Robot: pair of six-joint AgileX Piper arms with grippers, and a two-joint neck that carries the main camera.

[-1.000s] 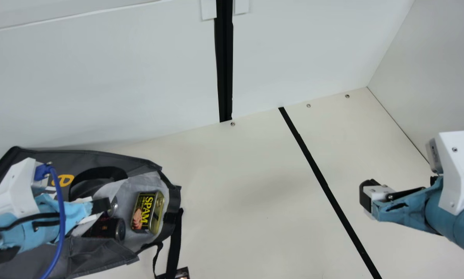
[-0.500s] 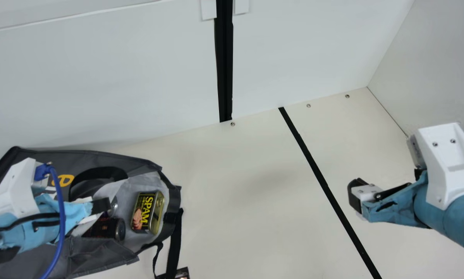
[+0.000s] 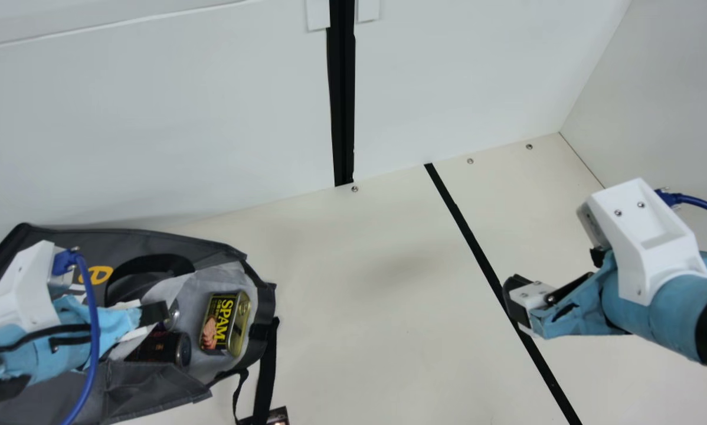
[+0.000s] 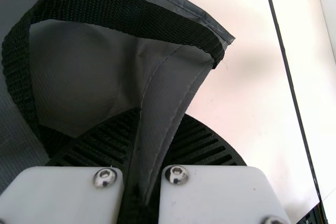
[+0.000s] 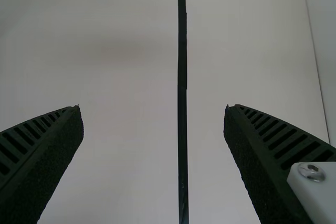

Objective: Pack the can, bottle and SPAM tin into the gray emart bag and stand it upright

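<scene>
The gray bag lies on its side at the main view's left, mouth facing right. Inside its mouth are the SPAM tin, a dark can and, partly hidden by my left gripper, a round end of what may be the bottle. In the left wrist view my left gripper is shut on a fold of the bag's gray fabric, beside a black handle. My right gripper is over the black line, far from the bag; in the right wrist view the right gripper stands open and empty.
Black straps trail from the bag's mouth toward a small dark object at the lower edge. White walls rise behind and at the right. Bare cream table lies between bag and right arm.
My right arm has moved left in the main view, from the right side to over the black line. The left arm, the bag and its contents have kept still.
</scene>
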